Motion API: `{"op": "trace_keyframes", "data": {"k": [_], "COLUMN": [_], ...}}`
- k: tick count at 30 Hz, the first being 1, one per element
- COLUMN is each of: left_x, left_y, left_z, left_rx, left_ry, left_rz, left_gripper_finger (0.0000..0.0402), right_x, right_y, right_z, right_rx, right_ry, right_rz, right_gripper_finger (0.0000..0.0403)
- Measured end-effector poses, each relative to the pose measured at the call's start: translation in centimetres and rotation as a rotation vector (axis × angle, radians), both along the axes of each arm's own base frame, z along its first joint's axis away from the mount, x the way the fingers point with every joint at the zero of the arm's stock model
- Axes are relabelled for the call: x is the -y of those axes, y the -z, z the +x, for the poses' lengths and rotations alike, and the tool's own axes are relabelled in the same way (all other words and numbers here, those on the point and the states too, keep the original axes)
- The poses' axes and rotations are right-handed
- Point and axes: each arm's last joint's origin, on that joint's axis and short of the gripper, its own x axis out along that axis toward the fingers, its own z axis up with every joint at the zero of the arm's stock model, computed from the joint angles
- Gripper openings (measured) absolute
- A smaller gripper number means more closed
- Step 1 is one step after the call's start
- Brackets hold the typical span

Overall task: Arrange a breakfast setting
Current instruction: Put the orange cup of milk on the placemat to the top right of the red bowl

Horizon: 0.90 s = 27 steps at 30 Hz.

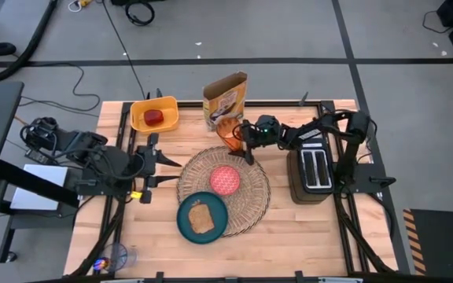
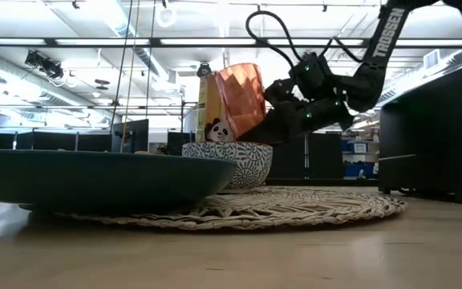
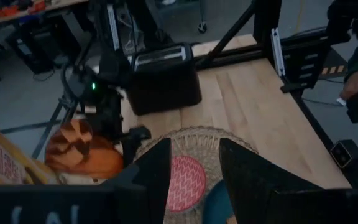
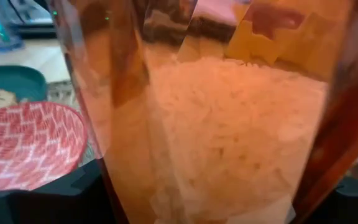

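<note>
The translucent orange cup [image 1: 228,134] is in my right gripper [image 1: 246,140], which is shut on it, above the far edge of the woven straw placemat [image 1: 250,206]. In the low view the cup [image 2: 241,96] hangs tilted above the table. The red patterned bowl [image 1: 225,179] stands on the placemat. The teal plate with toast [image 1: 202,218] rests on the mat's near left edge. The red apple [image 1: 156,117] lies in the yellow bin [image 1: 141,119]. My left gripper [image 1: 163,161] is open and empty, left of the mat. No blue spoon shows. My right gripper pinches the cup's lower wall [image 2: 257,122] between its two fingers, one on each side of the cup [image 4: 216,124]. The fingers come from the table's right, roughly level. The cup is lifted clear of the table and tilted, its mouth uppermost.
A cereal box [image 1: 225,98] stands just behind the cup at the far edge. The black toaster [image 1: 313,169] stands right of the mat, under my right arm. The yellow bin is at the far left. Bare wood lies along the near edge.
</note>
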Motion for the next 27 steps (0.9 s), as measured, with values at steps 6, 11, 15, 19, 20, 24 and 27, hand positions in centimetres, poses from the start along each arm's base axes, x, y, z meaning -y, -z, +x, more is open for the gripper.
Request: {"op": "trace_keyframes", "data": {"k": [6, 11, 15, 19, 20, 24, 27], "left_x": [0.0, 0.0, 0.0, 0.0, 0.0, 0.0, 0.0], "left_y": [-0.1, 0.0, 0.1, 0.1, 0.1, 0.2, 0.2], "left_z": [0.0, 0.0, 0.0, 0.0, 0.0, -0.1, -0.1], "left_rx": [0.011, 0.001, -0.013, -0.013, -0.013, -0.016, -0.016], "left_ry": [0.002, 0.001, 0.001, 0.001, -0.001, -0.009, -0.01], "left_rz": [0.0, 0.002, 0.009, 0.009, 0.006, -0.012, -0.014], "left_gripper_finger": [0.0144, 0.0144, 0.0144, 0.0144, 0.0144, 0.0144, 0.0144], "right_x": [0.0, -0.4, -1.3, -1.7, -1.5, -0.3, 0.7], "right_y": [1.8, 2.6, 3.0, 3.6, 3.6, 3.4, 3.4], "right_z": [0.9, 0.9, 1.2, 1.3, 1.2, 0.7, 0.2], "right_rx": [-0.03, 0.005, 0.01, -0.011, -0.009, 0.016, 0.026], "right_ry": [0.025, 0.107, 0.133, 0.095, 0.089, 0.033, -0.037], "right_rz": [0.014, -0.001, -0.031, -0.051, -0.049, -0.028, -0.005], "right_gripper_finger": [0.0323, 0.0323, 0.0323, 0.0323, 0.0323, 0.0323, 0.0323]}}
